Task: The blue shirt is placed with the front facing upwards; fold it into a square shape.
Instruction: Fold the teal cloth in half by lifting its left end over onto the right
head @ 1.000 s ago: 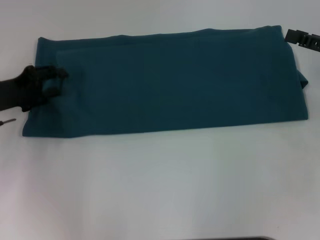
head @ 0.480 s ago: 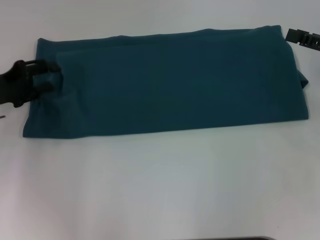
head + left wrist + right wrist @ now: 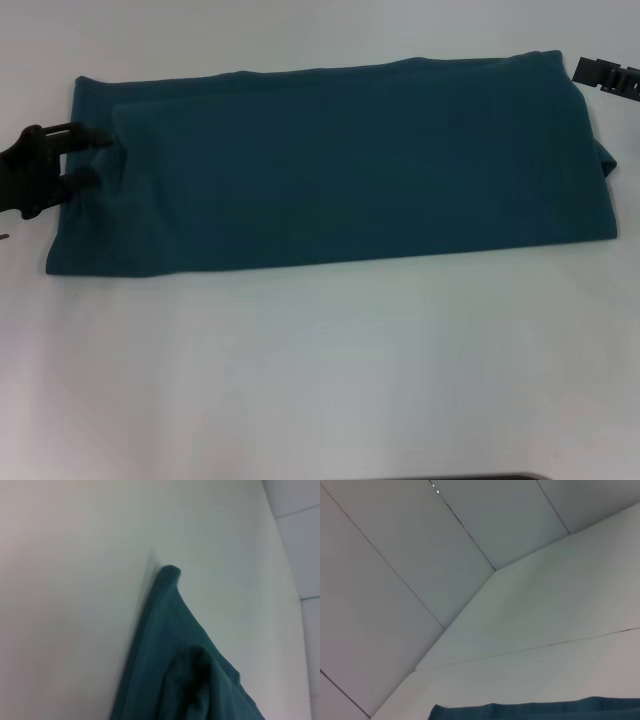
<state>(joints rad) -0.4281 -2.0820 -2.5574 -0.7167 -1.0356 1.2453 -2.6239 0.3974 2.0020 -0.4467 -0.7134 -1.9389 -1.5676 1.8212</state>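
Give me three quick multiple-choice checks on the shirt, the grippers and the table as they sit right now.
1. Where is the left gripper?
A. at the blue shirt's left end
B. over the shirt's middle
C. off the table

2. What colour is the table?
A. black
B. white
C. wooden brown

3. What shape is the blue shirt in?
A. spread flat, sleeves out
B. folded into a long band
C. crumpled ball

Answers: 1 A, its fingers stand open at that edge. 2 B, bare white surface all round. 3 B, one wide strip; the right gripper waits at its far right corner.

blue shirt (image 3: 340, 165) lying flat across far half of tabletop (image 3: 320, 380), long way left-right. left gripper (image 3: 88, 158) at shirt's left edge, right gripper (image 3: 606, 78) off far-right corner.
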